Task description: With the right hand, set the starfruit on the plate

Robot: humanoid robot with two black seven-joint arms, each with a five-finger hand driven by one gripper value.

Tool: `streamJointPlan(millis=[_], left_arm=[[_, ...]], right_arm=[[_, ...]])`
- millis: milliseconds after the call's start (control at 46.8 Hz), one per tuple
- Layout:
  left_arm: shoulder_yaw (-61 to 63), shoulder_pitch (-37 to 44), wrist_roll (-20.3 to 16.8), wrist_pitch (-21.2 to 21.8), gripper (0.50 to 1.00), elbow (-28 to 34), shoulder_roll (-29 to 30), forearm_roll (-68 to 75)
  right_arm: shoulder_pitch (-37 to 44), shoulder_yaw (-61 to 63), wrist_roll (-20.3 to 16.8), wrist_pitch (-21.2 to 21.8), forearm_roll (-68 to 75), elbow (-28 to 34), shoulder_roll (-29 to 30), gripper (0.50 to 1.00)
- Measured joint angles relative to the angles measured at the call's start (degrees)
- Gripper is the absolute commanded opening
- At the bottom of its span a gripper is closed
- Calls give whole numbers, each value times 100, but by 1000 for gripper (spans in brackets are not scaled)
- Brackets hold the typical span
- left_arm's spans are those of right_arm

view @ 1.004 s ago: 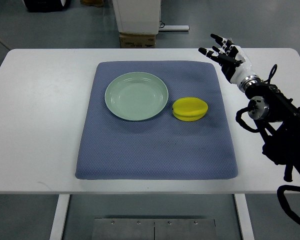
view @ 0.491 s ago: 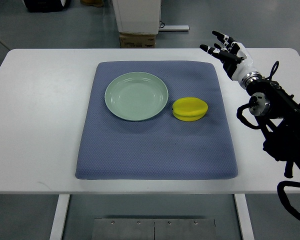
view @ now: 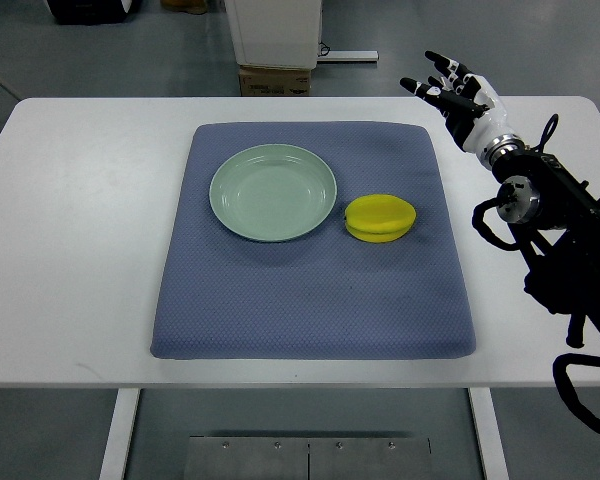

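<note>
Worktop (view: 80, 230): a white surface fills most of the top view, its left third bare, grey floor showing beyond its far edge.
Mat (view: 310, 310): a blue-grey textured pad lies square in the middle of the worktop and carries both task items.
Plate (view: 273, 192): a pale green round dish sits on the far-left part of the mat, with nothing on it.
Starfruit (view: 380, 217): a yellow, flattened fruit rests on the mat just beside the plate's right rim, close to it but apart from it, and untouched by any hand.
Cardboard box (view: 275, 79): a brown carton stands on the floor beyond the worktop's far edge, under a white cabinet (view: 274, 30).
Right hand (view: 458, 92): black-and-white fingers (view: 435, 88) are spread wide and hold nothing; the hand hovers over the far right corner of the worktop, past the mat's far-right corner, well apart from the starfruit, fingertips pointing toward the picture's upper left.
Right arm (view: 555, 230): a black limb with looped cables enters from the right edge and runs up along the worktop's right side to a white wrist section.
Frame under the worktop (view: 305, 458): white legs and a grey metal plate show at the bottom edge of the view.
</note>
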Motion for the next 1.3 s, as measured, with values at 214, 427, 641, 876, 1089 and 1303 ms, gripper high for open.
streamJointPlan(millis=[214,427,641,876,1089,1303], left_arm=[[0,-2,0,0,1000,0,0,0],[0,-1,0,0,1000,0,0,0],[1,1,0,0,1000,1,0,0],[-1,-2,0,0,1000,1,0,0],[0,-2,0,0,1000,1,0,0],[-1,-1,0,0,1000,1,0,1]], right_arm=[[9,6,288,0,6,-11,-30,1000],[55,-4,290,7,7,-62,-52,1000],[42,-65,358,6,226,-62,-40,1000],[63,-338,308,148,240,-53,-51,1000],[64,-415,363,203,239,-14,-38,998],[50,-858,440,161,222,-14,-37,998]])
